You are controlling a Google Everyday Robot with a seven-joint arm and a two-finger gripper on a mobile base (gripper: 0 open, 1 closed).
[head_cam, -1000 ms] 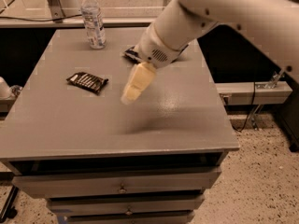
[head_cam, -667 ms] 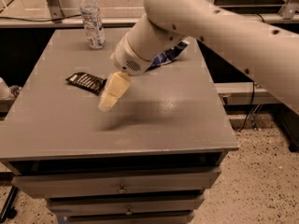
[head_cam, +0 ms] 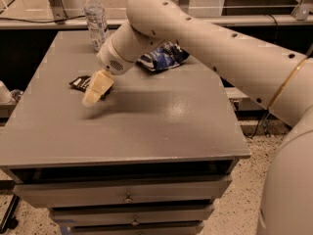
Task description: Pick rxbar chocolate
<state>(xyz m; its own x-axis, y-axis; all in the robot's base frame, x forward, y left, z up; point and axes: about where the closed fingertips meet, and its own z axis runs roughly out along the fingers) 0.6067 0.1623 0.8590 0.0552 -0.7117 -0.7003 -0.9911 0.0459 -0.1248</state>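
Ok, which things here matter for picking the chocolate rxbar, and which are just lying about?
Job: rxbar chocolate, on the left part of the table; gripper, right at the bar, covering its right end in this view.
Lying about: water bottle, at the back edge; blue-and-white snack bag, back middle.

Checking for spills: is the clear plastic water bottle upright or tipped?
Upright: the clear plastic water bottle stands cap-up. The cream gripper hovers by the black-wrapped bar.

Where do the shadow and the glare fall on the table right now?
Camera view: the arm throws a soft dark shadow across the table just right of the gripper, which overlaps one end of the rxbar chocolate; a pale glare patch sits farther right, mid-table.
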